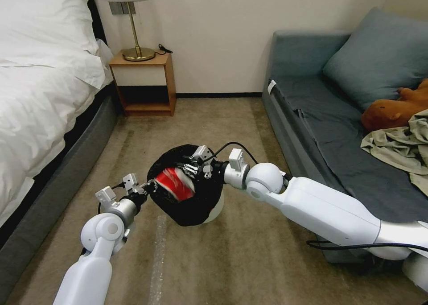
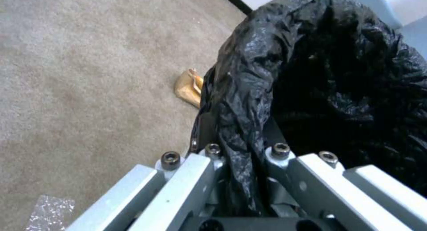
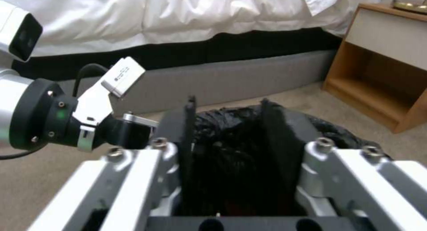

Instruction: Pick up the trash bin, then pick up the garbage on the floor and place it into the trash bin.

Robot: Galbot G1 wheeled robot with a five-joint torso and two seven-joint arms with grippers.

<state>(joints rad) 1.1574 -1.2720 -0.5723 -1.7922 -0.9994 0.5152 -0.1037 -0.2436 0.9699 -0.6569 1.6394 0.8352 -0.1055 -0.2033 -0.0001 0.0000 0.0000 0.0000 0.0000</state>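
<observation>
1. Small round white trash bin (image 1: 214,211) with crinkled black bag liner hangs off the tan carpet floor (image 1: 249,260), left gripper (image 2: 242,164) pinching its rim
2. Right gripper (image 1: 192,167) over the mouth, fingers (image 3: 186,124) parted; blurred red snack wrapper (image 1: 174,183) below, light, crinkly
3. Liner slippery: grip rim, not film

It was a bedroom. A bed (image 1: 40,86) with white bedding stood along one side, a wooden nightstand (image 1: 143,84) bearing a brass lamp (image 1: 133,24) sat against the wall, and a grey-blue sofa (image 1: 339,117) faced the bed across tan carpet (image 1: 214,117).
</observation>
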